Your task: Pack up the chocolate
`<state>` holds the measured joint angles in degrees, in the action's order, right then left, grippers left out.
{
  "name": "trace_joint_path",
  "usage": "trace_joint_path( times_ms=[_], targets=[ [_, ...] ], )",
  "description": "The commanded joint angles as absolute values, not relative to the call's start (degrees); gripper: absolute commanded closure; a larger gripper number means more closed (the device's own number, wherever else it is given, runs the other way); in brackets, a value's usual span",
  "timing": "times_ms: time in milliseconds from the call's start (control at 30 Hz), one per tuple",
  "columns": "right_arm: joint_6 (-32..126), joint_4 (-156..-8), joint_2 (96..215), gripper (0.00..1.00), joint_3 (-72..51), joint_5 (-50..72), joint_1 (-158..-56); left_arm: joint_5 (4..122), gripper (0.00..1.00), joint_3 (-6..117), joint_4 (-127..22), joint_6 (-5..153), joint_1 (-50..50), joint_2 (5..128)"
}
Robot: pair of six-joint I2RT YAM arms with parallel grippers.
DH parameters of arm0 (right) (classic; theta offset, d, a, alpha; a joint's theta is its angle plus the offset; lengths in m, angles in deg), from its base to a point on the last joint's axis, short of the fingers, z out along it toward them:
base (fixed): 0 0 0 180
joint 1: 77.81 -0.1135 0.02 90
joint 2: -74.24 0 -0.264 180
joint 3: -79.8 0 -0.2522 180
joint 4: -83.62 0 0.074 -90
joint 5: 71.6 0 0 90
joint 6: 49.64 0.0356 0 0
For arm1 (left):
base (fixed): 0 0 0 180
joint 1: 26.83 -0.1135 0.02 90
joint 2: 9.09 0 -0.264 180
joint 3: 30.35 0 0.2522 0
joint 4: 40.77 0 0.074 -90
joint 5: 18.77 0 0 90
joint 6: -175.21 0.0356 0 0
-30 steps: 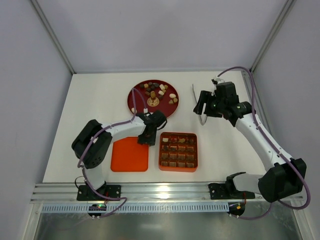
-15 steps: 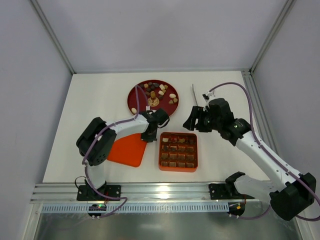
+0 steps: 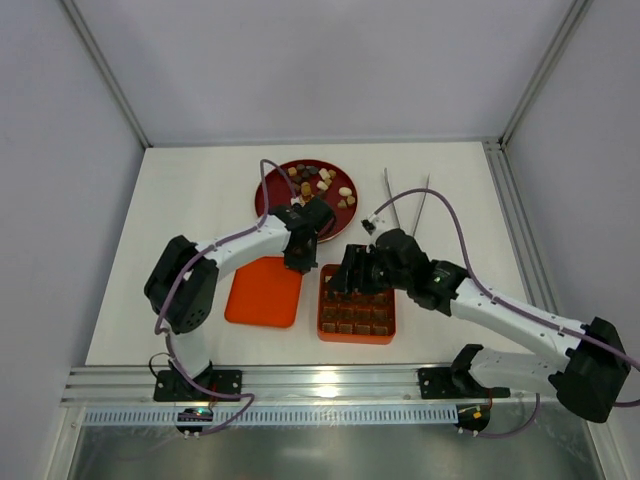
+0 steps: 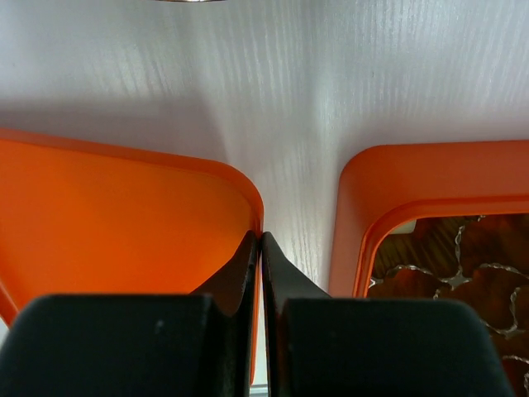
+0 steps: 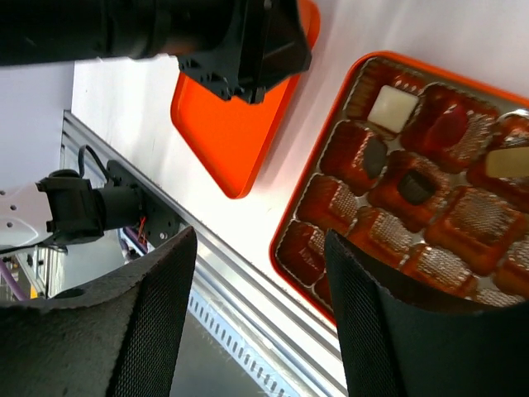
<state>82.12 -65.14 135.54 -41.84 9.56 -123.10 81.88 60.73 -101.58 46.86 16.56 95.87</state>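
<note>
Brown, dark and white chocolate pieces lie on the round dark red plate, and some sit in the square orange box with little cells. The left fingers are pinched tight on a corner of the flat orange lid. The right fingers are wide apart above the box, holding nothing

White-shelled left arm and right arm, black joints, purple cables.
</note>
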Motion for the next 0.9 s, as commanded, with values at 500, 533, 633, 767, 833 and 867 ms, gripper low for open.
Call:
trace_joint_path(
  times_ms=[500,533,633,767,833,867],
  targets=[
    [89.7,-88.0,156.2,0.46,-37.7,17.2,-134.4,71.4,1.0,63.0,-104.9,46.3,11.4,87.4],
    [89.9,-88.6,156.9,0.46,-37.5,17.4,-134.6,69.9,1.0,62.9,-104.9,46.2,11.3,87.3],
    [90.9,-90.1,159.1,0.46,-36.9,18.1,-135.1,69.1,1.0,62.2,-104.5,45.5,11.0,86.4],
    [92.6,-94.2,162.1,0.5,-37.7,20.3,-135.2,67.1,1.0,61.5,-103.6,45.0,10.3,85.1],
    [93.1,-96.1,163.1,0.51,-37.5,20.8,-135.6,66.3,1.0,61.3,-103.5,44.7,10.3,84.8],
    [93.2,-96.9,163.9,0.53,-37.1,21.3,-136.0,65.8,1.0,61.1,-103.1,44.5,10.2,84.5]
  ],
)
